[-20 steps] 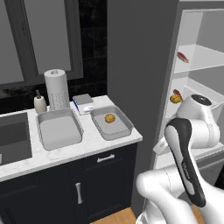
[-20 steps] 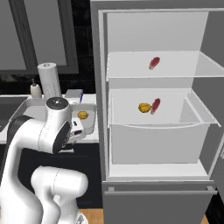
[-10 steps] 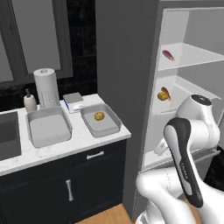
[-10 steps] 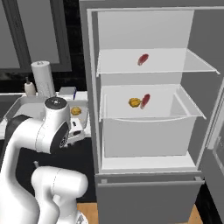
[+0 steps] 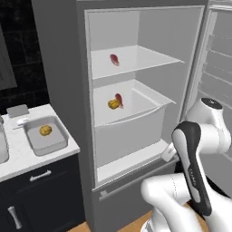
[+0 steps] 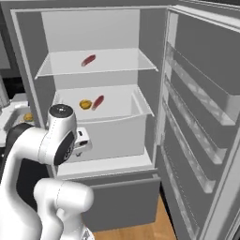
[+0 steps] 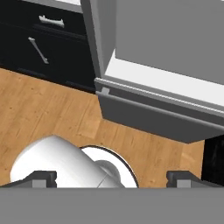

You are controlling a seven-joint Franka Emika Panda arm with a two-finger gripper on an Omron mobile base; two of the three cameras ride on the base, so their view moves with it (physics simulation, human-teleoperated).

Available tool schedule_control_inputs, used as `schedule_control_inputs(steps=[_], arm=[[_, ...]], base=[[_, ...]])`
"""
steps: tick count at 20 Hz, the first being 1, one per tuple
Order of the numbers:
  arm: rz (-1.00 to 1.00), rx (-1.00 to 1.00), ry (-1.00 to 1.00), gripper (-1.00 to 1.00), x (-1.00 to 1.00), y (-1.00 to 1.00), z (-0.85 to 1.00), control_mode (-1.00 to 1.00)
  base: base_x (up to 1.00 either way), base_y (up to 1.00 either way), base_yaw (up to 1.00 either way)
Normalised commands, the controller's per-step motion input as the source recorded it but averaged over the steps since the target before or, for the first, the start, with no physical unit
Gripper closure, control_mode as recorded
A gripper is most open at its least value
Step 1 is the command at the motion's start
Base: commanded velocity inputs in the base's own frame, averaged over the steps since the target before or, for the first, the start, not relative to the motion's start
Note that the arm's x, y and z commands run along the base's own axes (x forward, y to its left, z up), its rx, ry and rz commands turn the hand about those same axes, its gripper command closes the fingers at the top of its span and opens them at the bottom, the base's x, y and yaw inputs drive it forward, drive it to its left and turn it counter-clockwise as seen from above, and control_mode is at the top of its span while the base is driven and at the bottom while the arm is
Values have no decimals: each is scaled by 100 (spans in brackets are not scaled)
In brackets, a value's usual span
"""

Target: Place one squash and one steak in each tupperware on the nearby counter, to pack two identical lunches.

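Swung right with the driving base since a second ago, both base views: fridge [image 5: 136,113] now centred, bench [image 5: 18,154] pushed to the left edge, nothing among the food itself displaced.

One squash [image 5: 45,131], yellow-orange and lumpy, lying inside a grey tupperware [image 5: 58,147] on the bench, just left of the fridge wall. Second squash [image 5: 113,104] on the fridge's lower shelf [image 5: 131,131], just beside a steak [image 5: 119,99], flat, red, pink-streaked; touching or not, impossible to say. Other steak [image 5: 114,59] alone on the shelf [image 5: 149,56] above.

From the right base view, same lower-shelf pair seen more from the front, with squash [image 6: 85,104] left of steak [image 6: 98,102] and a sliver of gap between them; upper steak [image 6: 88,60] lying aslant on its shelf. Bench squash [image 6: 29,117] reduced to a yellow scrap half hidden behind the arm. Open fridge door [image 6: 201,117] with its racks shown here in full, cut off in the left base view.

Second tupperware not made out with any certainty; at most a grey edge clipped by the left border of the left base view.

Hand [image 7: 111,178] spread wide, fingertips [image 7: 43,177] far apart, gripping nothing, pointed down at wooden floor [image 7: 52,113], near the fridge's bottom panel [image 7: 153,116] and a dark cabinet [image 7: 43,39] with silver handles.
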Motion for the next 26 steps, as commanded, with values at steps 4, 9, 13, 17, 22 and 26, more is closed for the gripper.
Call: schedule_control_inputs(steps=[4, 9, 13, 17, 22, 26], arm=[[0, 0, 0, -100, 0, 0, 0, 100], [0, 0, 0, -100, 0, 0, 0, 100], [0, 0, 0, -100, 0, 0, 0, 100], [0, 0, 0, -100, 0, 0, 0, 100], [0, 0, 0, -100, 0, 0, 0, 100], [0, 0, 0, -100, 0, 0, 0, 100]], base=[[31, -21, 0], [38, -8, 6], [59, -13, 8], [39, -32, 11], [21, -37, 9], [0, -15, 1]])
